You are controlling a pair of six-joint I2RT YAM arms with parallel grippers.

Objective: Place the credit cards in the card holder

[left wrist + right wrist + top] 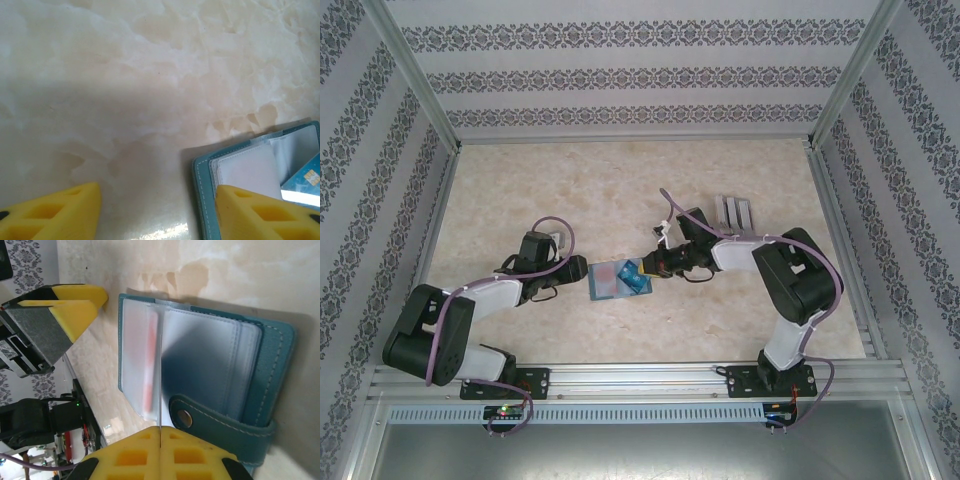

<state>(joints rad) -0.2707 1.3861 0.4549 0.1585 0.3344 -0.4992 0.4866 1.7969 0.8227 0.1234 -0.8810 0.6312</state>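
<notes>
Here left tool [157, 200] gapes; right tool [160, 432] pinches a blue card over teal card holder [270, 365].

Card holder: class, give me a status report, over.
Left gripper open, one finger over a corner of the card holder. Right gripper shut on a blue card. Red card sleeved. No obstruction seen.

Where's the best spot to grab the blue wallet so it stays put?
On the card holder, probably the flat teal cover edge nearest the left end effector, coming low from that side: it lies open on the table, and the right end effector pinches a blue card opposite.
</notes>
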